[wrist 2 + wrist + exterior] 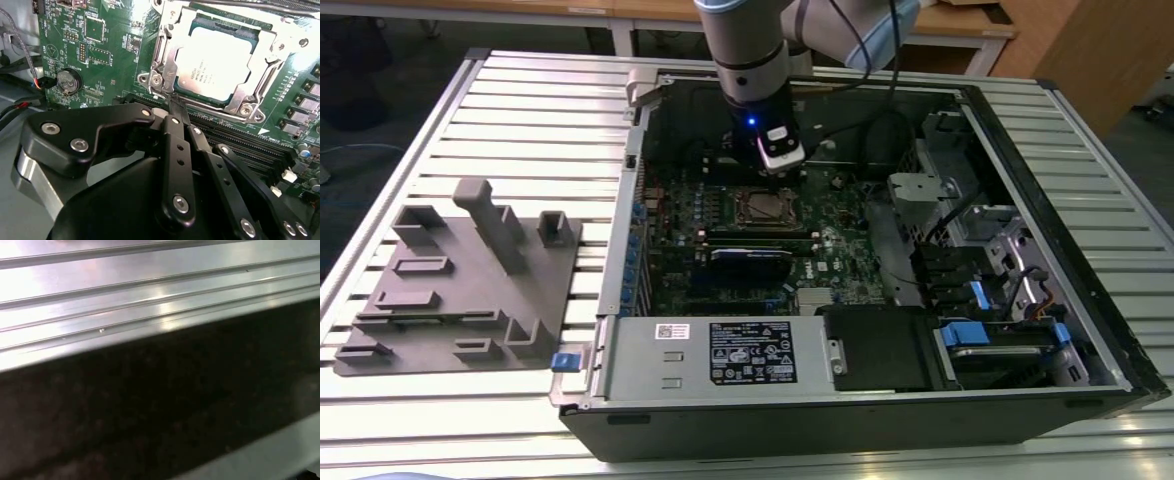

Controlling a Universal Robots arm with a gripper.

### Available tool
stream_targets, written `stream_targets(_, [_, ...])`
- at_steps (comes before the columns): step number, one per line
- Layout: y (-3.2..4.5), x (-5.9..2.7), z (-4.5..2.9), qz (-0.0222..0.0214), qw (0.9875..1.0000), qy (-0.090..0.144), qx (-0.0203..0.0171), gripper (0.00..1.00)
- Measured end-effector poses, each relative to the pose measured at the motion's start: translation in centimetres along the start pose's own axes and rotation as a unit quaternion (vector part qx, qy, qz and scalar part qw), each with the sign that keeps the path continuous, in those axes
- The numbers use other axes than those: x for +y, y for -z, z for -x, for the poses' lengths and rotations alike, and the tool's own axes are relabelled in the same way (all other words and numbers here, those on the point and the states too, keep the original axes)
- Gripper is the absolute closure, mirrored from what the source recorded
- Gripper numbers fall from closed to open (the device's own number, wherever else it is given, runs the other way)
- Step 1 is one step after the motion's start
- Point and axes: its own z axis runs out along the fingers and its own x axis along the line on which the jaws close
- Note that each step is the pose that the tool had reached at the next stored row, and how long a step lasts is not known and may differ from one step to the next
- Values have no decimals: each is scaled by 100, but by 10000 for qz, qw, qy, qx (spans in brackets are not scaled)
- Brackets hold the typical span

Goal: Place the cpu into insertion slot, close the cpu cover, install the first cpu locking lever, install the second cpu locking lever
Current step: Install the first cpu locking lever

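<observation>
Open computer case (1067, 330) lying on its side on a slatted metal table (520, 90), photographed from above in the exterior view. Green motherboard (720, 270) exposed on the case floor, with the cpu (765, 208) seated in its socket near the board's middle. Arm (744, 50) reaching down into the case, a blue light glowing on its wrist, gripper (781, 165) hanging just above the board, close beside the socket's far edge. In the second wrist view, gripper (176, 107) fingers (172, 132) drawn together to a narrow black tip, clenched with nothing seen between them, the tip lying just beside the socket corner nearest the camera. Cpu (220, 57) lying flat inside the socket, silver-grey top bright with glare, framed by the cpu cover (170, 47), which sits down around it. Round coin battery (68, 81) on the board, well apart from the socket. Memory slots (240, 140) running alongside the socket, between it and the gripper linkage. Grey moulded fixture tray (460, 280) on the table beside the case, at the exterior view's left. Silver power supply box (707, 355) with a printed label at the case's near edge. Wooden furniture (1067, 50) beyond the table. Ribbed metal surface (125, 295) above a dark band in the first wrist view.
</observation>
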Motion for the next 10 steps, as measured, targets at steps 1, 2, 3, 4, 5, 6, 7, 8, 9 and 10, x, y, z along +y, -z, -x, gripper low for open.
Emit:
stream_targets(1, [-4,-1,-1,3,10000,0,-2,89])
stream_targets(2, [-7,-2,-3,6,10000,-2,-3,89])
stream_targets(3, [-10,-2,-4,13,10000,-4,-3,89])
stream_targets(4, [-12,-2,-4,24,10000,-7,-1,89])
stream_targets(5, [-13,-2,-4,35,10000,-10,2,89])
stream_targets(6, [-14,-2,-4,43,10000,-12,4,89])
stream_targets(7, [-14,-2,-4,45,10000,-13,4,89])
stream_targets(8, [-14,-2,-4,46,10000,-13,4,89])
stream_targets(9, [-13,-2,-3,46,10000,-13,4,89])
stream_targets(10, [-8,-1,-2,47,10000,-13,4,89])
